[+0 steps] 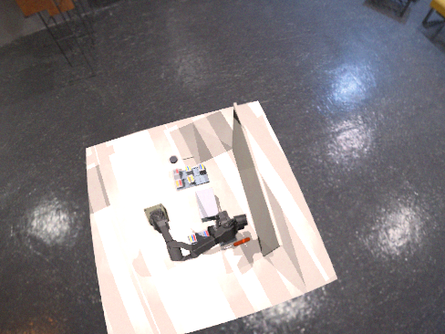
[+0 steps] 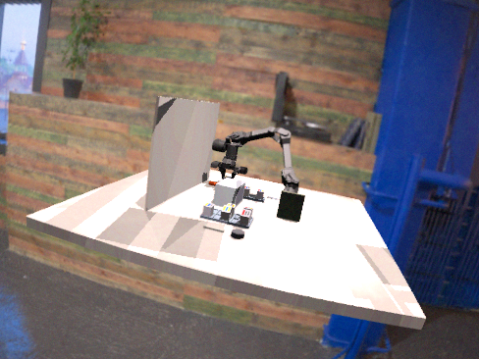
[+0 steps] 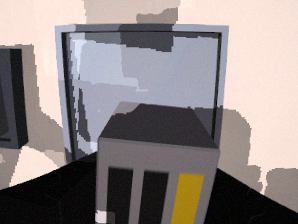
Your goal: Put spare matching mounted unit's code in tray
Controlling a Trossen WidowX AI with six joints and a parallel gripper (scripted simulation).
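Observation:
My gripper (image 2: 229, 176) (image 3: 151, 162) is shut on a grey block-shaped unit (image 3: 157, 155). The face toward the wrist camera has two black stripes and one yellow stripe; no code is readable. The unit is held over the near part of a shallow tray with a blue-grey rim (image 3: 200, 28), hiding part of it. The visible tray floor has no unit on it. A rack (image 1: 193, 184) (image 2: 223, 222) carries several small units with coloured stripes. Two more striped units (image 1: 192, 237) (image 1: 205, 234) stand beside the arm. Which unit is the mounted one I cannot tell.
A tall upright panel (image 1: 253, 182) (image 2: 184, 152) stands beyond the gripper. A pale box-like block (image 1: 206, 202) (image 2: 228, 191) stands between the gripper and the rack. A red-orange bar (image 1: 242, 241) lies near the tray. A dark-edged holder (image 3: 19, 100) is left of the tray. A black disc (image 1: 173, 159) (image 2: 238, 233) lies near the rack.

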